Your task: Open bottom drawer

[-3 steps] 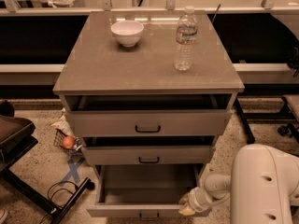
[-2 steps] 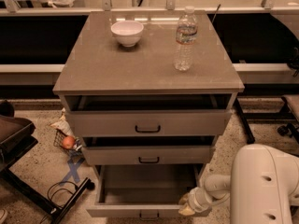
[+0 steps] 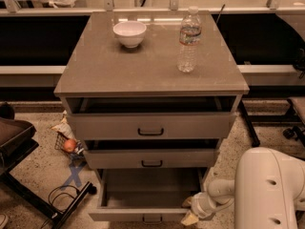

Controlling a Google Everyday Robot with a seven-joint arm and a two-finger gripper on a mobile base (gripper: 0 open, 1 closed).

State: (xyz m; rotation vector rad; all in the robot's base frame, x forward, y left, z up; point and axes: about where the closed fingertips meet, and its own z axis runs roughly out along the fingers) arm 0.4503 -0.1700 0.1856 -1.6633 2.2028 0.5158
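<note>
The bottom drawer (image 3: 138, 214) of the grey-beige cabinet stands pulled far out, its inside bare, its black bar handle (image 3: 152, 219) at the frame's lower edge. My gripper (image 3: 190, 213) is at the drawer's front right corner, at the end of my white arm (image 3: 267, 190). The two drawers above, the middle one (image 3: 151, 158) and the top one (image 3: 150, 126), are each pulled out a little.
On the cabinet top (image 3: 95, 70) stand a white bowl (image 3: 129, 33) and a clear water bottle (image 3: 189, 40). On the floor at the left lie a small wire basket with a red apple (image 3: 69, 145), a blue tape cross (image 3: 74, 173), cables and a black chair base (image 3: 28, 194).
</note>
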